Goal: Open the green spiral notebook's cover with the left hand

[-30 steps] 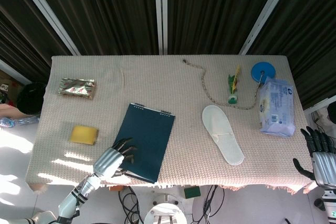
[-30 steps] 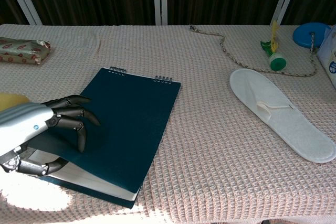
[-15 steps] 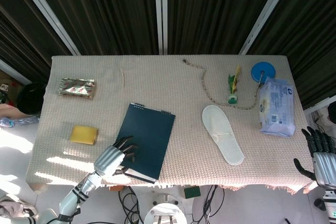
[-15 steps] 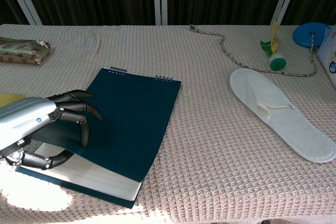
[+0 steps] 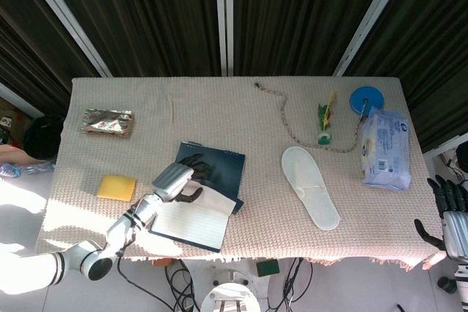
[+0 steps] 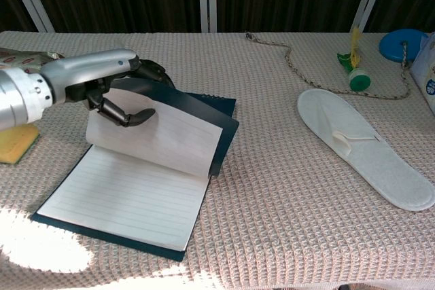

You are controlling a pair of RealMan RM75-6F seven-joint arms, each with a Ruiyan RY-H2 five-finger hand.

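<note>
The green spiral notebook (image 5: 191, 222) lies near the table's front left, partly open. Its dark cover (image 6: 225, 129) stands raised and tilted back toward the spiral edge, and one white sheet (image 6: 166, 137) has lifted with it. A lined page (image 6: 126, 195) lies exposed below. My left hand (image 5: 183, 178) (image 6: 117, 88) grips the raised cover and sheet from the left, thumb in front of the sheet, fingers behind the cover. My right hand (image 5: 450, 213) hangs off the table's front right corner, fingers apart, holding nothing.
A yellow sponge (image 5: 117, 188) (image 6: 17, 142) lies left of the notebook, a foil snack packet (image 5: 108, 121) further back. A white slipper (image 5: 311, 188) (image 6: 367, 147), a rope (image 5: 292, 126), a green toy (image 5: 324, 118), a blue disc (image 5: 365, 99) and a tissue pack (image 5: 385, 150) occupy the right side.
My left hand has swung up and back from the notebook's front edge, lifting the cover and one sheet. The lined page now shows. The right hand has barely moved.
</note>
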